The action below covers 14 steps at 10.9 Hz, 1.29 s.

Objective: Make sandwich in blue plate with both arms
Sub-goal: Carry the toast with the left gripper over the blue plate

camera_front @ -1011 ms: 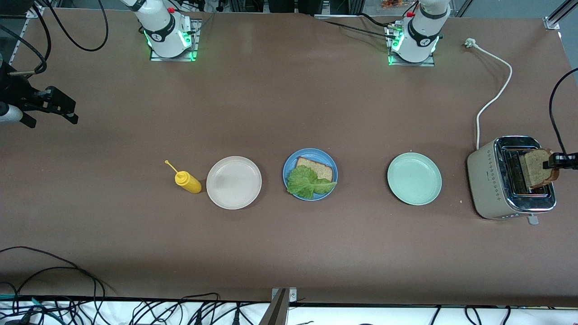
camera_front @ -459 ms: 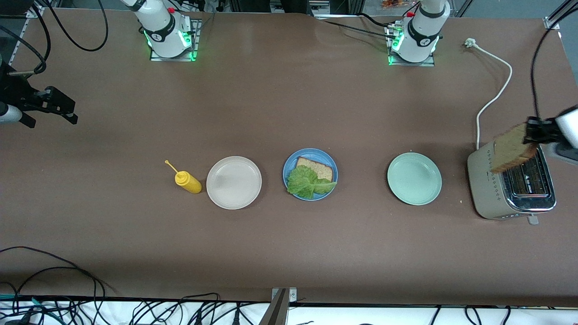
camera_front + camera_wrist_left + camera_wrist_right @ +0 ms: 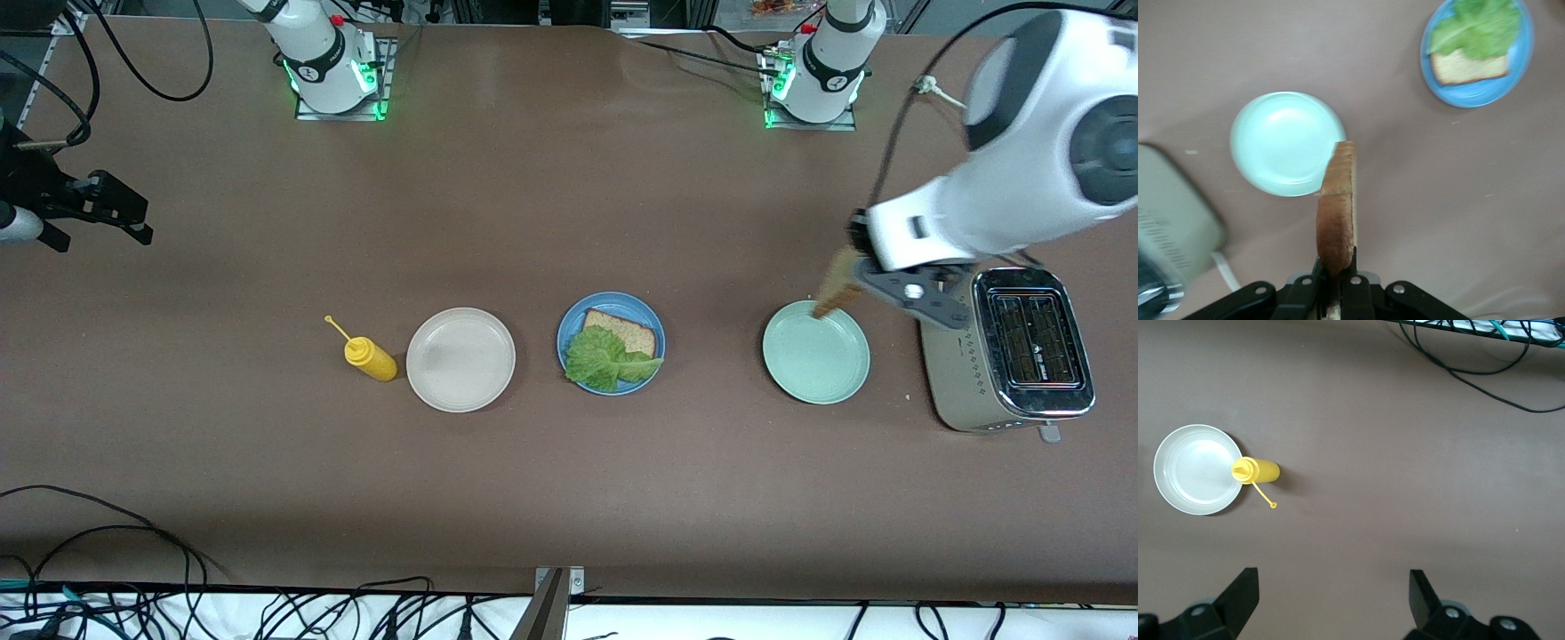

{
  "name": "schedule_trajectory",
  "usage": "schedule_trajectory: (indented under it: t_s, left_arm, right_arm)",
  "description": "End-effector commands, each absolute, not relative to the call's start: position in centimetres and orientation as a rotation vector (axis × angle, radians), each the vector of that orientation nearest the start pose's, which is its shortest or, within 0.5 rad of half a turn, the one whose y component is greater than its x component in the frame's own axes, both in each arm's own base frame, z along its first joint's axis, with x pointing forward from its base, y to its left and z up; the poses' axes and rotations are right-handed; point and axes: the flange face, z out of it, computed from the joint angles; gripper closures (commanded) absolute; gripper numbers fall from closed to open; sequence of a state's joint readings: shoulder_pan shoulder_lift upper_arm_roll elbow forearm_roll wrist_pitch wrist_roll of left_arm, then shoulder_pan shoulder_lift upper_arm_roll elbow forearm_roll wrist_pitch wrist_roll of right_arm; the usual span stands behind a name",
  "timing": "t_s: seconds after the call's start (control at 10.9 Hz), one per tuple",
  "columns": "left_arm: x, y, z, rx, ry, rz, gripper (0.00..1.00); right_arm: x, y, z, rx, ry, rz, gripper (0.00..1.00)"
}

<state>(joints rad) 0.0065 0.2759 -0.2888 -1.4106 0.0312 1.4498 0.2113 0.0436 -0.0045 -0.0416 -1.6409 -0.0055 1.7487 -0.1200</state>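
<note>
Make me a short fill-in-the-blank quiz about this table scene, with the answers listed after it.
1. The left claw is shut on a brown slice of ____, edge-on over the round pale green plate.
2. On the round blue plate, the ruffled green lettuce leaf lies on a ____ slice.
3. The yellow squeeze bottle lies beside the round ____ plate.
4. The right claw waits with its jaws ____.

Answers: bread; bread; beige; open

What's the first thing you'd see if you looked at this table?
Probably the left gripper carrying a slice of brown bread on edge over the pale green plate, beside the toaster. Then the blue plate mid-table, holding a bread slice under a green lettuce leaf.
</note>
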Motion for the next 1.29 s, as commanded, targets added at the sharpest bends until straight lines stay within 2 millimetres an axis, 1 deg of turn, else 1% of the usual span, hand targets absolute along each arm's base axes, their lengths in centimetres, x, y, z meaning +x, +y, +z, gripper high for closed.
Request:
schedule_trajectory:
  t_s: [0.0,0.09,0.18,0.28,0.37,0.55,0.64,0.74,0.83,0.92,1.01,1.1,1.19]
  left_arm:
    - [58.1,-24.6,49.5,-3.226,0.583,0.564,1.00]
    - [58.4,-26.3,48.3,-3.303,0.527,0.608,1.00]
    - [58.6,-28.3,47.5,-3.417,0.445,0.654,1.00]
    - [59.2,-29.6,46.2,-3.513,0.390,0.711,1.00]
    - [60.2,-30.4,44.8,-3.611,0.327,0.731,1.00]
    - [62.5,-31.5,41.4,-3.786,0.146,0.742,1.00]
    - [63.3,-31.5,39.4,-3.817,0.072,0.737,1.00]
    - [63.9,-31.4,37.0,-3.816,0.044,0.757,1.00]
    - [64.4,-30.9,34.2,-3.822,0.079,0.768,1.00]
    - [64.4,-30.8,31.7,-3.846,0.168,0.797,1.00]
    - [64.5,-30.7,29.6,-3.896,0.225,0.832,1.00]
    - [64.5,-30.7,28.0,-3.959,0.292,0.848,1.00]
    - [64.7,-29.9,26.1,-4.008,0.376,0.825,1.00]
  right_arm:
    - [57.0,0.1,61.5,-3.157,-0.183,-0.175,0.00]
    - [57.1,0.0,61.4,-3.157,-0.183,-0.173,0.00]
    - [57.1,0.0,61.4,-3.157,-0.183,-0.173,0.00]
    - [57.1,-0.1,61.4,-3.158,-0.180,-0.173,0.00]
    - [57.0,-0.1,61.4,-3.158,-0.180,-0.170,0.00]
    - [57.0,-0.1,61.4,-3.156,-0.178,-0.171,0.00]
    - [57.0,-0.1,61.4,-3.158,-0.178,-0.170,0.00]
    - [57.1,-0.1,61.4,-3.156,-0.178,-0.173,0.00]
    - [57.1,-0.1,61.4,-3.156,-0.180,-0.173,0.00]
    - [57.1,-0.1,61.4,-3.156,-0.178,-0.173,0.00]
    - [57.1,-0.1,61.5,-3.156,-0.178,-0.175,0.00]
    - [57.1,-0.1,61.5,-3.156,-0.180,-0.175,0.00]
    - [57.1,-0.1,61.5,-3.158,-0.180,-0.175,0.00]
